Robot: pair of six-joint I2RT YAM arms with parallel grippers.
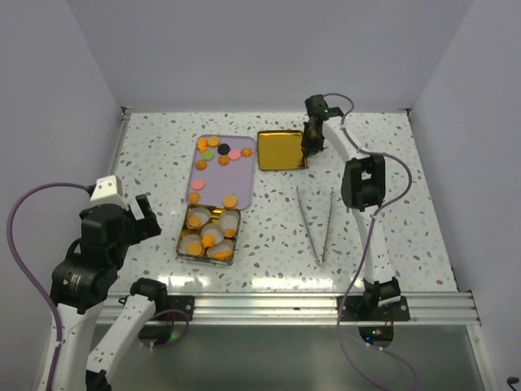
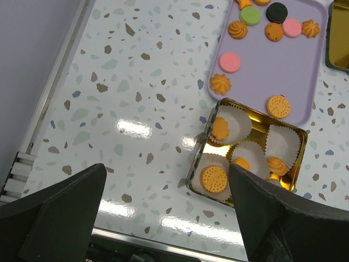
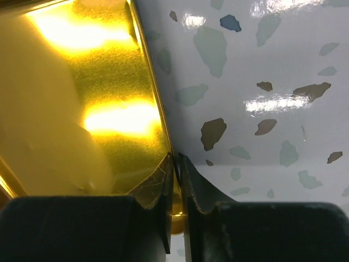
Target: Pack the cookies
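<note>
— Right jaws?
— Clenched on the thin rim of the gold lid (image 1: 281, 150), upper middle of the frame; probably gripped edge-on for lifting across.
— Left jaws?
— Released, hovering lower left, out of the way.
— Cookies (image 2: 229, 61)?
— Partly on the purple tray (image 1: 242, 177), partly in paper cups (image 2: 240, 123) inside the tin (image 2: 197, 164), lower centre.

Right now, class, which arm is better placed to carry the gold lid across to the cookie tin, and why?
Right. The right gripper is shut on the rim of the gold lid at the far side. The left gripper hangs open and empty to the left of the tin, well away from that lid.
</note>
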